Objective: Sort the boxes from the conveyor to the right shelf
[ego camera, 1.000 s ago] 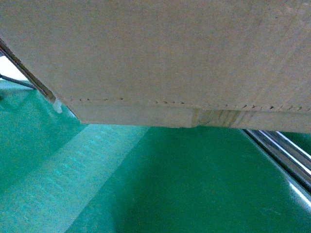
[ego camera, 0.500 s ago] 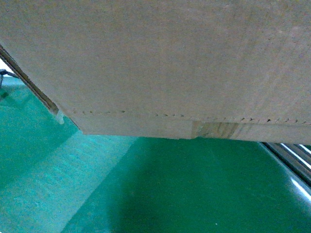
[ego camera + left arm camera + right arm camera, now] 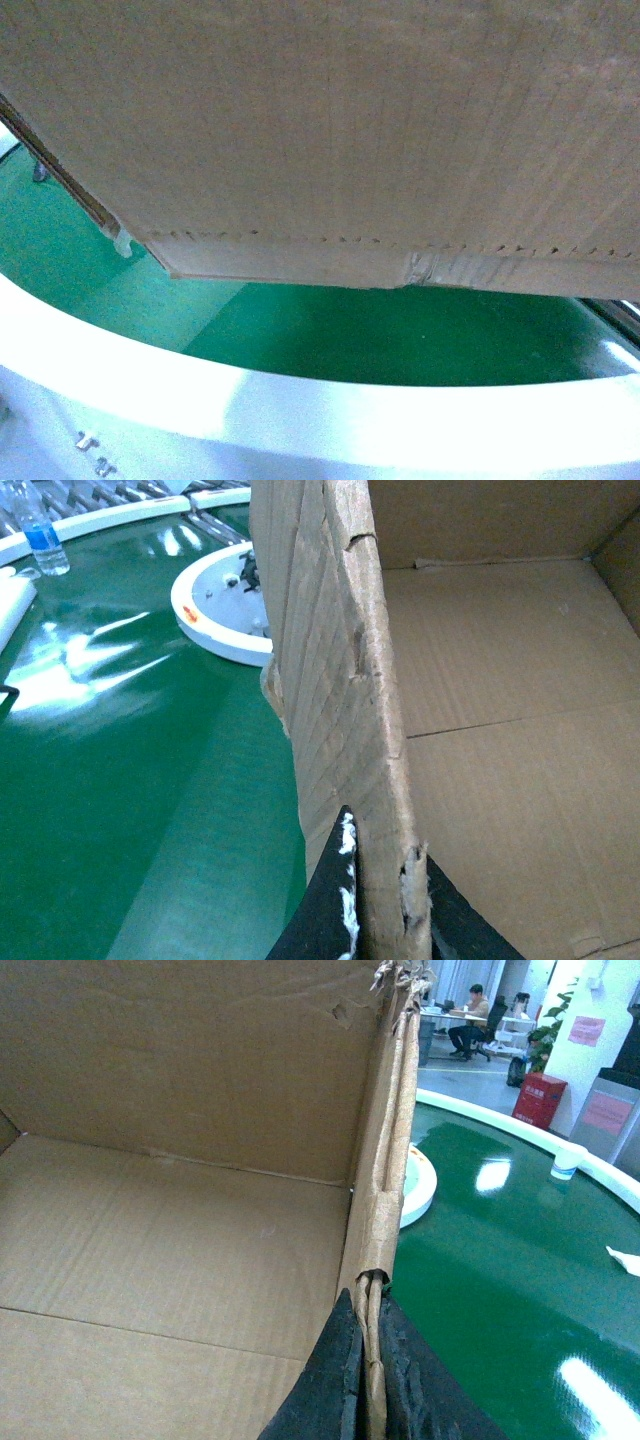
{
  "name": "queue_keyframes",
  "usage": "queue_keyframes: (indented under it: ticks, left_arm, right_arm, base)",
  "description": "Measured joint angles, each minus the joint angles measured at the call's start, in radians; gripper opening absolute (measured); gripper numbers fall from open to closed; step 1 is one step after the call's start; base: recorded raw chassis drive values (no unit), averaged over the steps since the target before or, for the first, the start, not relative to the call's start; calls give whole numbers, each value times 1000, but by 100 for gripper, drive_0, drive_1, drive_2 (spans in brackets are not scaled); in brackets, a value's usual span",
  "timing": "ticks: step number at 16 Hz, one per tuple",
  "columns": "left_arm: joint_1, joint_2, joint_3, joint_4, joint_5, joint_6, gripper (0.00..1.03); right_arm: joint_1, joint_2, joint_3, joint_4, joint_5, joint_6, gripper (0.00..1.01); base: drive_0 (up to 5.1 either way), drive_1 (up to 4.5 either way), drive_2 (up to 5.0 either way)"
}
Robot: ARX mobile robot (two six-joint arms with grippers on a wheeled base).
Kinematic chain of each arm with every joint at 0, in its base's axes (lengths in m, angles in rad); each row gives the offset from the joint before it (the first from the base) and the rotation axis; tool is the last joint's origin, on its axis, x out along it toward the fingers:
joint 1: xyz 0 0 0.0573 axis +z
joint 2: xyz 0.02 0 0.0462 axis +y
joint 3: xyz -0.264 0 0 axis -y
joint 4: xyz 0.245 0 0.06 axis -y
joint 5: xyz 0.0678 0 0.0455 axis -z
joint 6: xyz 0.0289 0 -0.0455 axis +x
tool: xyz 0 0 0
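Carton held off the belt by both walls

The box (image 3: 330, 130) fills the upper frame above the conveyor (image 3: 400, 340); left gripper (image 3: 385, 900) and right gripper (image 3: 368, 1370) each pinch a ragged wall, which could tear and drop it.

The box (image 3: 330, 130) is hanging over the conveyor (image 3: 400, 335), filling the top of the head view, with the belt's rim (image 3: 300, 410) curving in front below it. The left gripper (image 3: 385, 900) is sitting astride the box's left wall and the right gripper (image 3: 368, 1380) astride its right wall. A bottle (image 3: 40, 530) is standing at the belt's far edge, left of the box.
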Motion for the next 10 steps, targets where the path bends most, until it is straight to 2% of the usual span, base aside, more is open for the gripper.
queue_keyframes:
  ticks: [10]
  left_arm:
    - [0, -1, 0, 2, 0, 0, 3]
  right_arm:
    - [0, -1, 0, 2, 0, -1, 2]
  base:
    - [4, -403, 412]
